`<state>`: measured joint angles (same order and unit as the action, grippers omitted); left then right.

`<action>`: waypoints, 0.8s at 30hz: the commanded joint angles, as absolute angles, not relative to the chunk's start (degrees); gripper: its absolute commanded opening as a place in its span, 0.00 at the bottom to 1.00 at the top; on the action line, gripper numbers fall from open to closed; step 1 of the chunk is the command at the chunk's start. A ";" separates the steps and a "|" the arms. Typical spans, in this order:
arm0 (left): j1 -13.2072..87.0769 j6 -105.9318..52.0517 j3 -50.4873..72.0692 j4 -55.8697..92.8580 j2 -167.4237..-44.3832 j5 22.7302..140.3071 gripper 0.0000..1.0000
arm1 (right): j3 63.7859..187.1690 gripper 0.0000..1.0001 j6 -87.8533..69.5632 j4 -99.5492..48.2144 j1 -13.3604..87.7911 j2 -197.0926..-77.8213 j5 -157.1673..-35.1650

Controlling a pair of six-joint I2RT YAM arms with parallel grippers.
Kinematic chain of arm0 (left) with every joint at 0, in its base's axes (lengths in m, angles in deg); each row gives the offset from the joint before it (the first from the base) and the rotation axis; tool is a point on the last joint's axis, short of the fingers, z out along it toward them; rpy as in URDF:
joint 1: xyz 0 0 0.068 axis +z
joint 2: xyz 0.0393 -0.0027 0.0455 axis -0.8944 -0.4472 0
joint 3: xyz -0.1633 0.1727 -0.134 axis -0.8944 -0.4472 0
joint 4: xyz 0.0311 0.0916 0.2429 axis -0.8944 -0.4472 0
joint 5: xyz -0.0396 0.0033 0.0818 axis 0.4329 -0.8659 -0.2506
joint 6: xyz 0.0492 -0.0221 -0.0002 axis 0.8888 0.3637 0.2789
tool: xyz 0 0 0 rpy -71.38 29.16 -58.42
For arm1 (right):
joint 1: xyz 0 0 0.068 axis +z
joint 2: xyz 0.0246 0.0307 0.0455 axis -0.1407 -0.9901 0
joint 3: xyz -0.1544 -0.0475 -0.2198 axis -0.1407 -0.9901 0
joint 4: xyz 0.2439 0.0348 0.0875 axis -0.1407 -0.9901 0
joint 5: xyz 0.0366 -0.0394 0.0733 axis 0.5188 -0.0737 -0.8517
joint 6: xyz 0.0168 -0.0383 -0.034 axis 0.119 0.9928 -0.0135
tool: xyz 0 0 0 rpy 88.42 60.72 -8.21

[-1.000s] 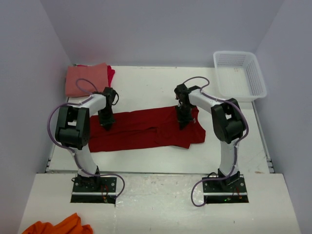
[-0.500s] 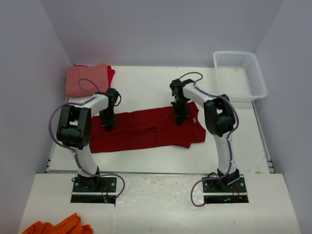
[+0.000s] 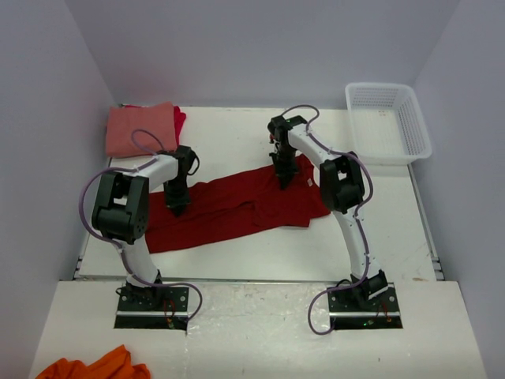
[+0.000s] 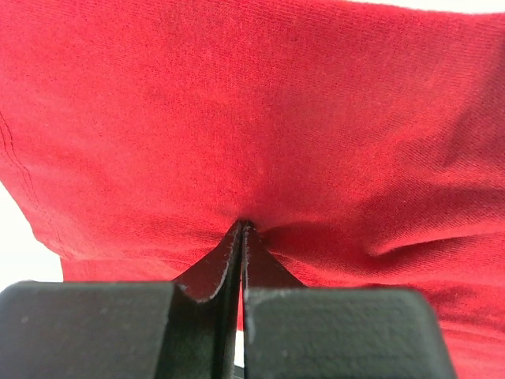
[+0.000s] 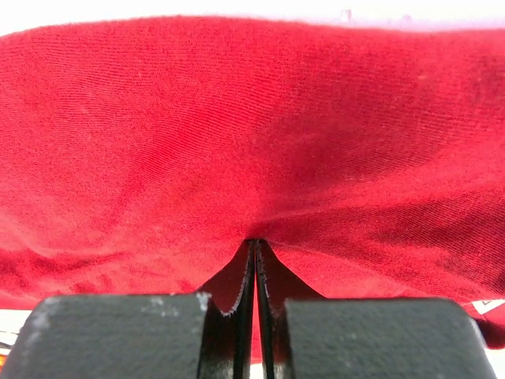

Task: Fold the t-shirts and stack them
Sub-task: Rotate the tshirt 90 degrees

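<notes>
Dark red t-shirt (image 3: 237, 212) lies rumpled across the table (image 3: 237, 142). Left gripper (image 4: 242, 230) is clamped well in from its far edge near the left end, right gripper (image 5: 254, 243) well in from its far edge near the right end, jaws of both pinched onto cloth. Beyond its left end, a folded salmon-pink t-shirt (image 3: 140, 129) sits on a brighter red t-shirt (image 3: 181, 122); beyond its right end, a white basket (image 3: 416, 130).

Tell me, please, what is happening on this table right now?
The robot is folding a dark red t-shirt spread on the table. The left end effector and the right end effector are each shut on its cloth well in from the far edge. A folded salmon-pink t-shirt lies in the back left corner.
</notes>
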<state>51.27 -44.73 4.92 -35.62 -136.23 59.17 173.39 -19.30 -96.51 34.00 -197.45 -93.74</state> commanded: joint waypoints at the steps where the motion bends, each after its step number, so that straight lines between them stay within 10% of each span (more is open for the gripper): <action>1: 50.43 -44.90 2.96 -35.55 -136.93 65.17 0.00 | 176.49 0.00 -17.71 -94.96 33.93 -199.55 -92.57; 24: 49.20 -43.48 -1.52 -30.90 -130.87 78.53 0.00 | 191.42 0.03 -17.27 -85.28 26.29 -206.57 -98.97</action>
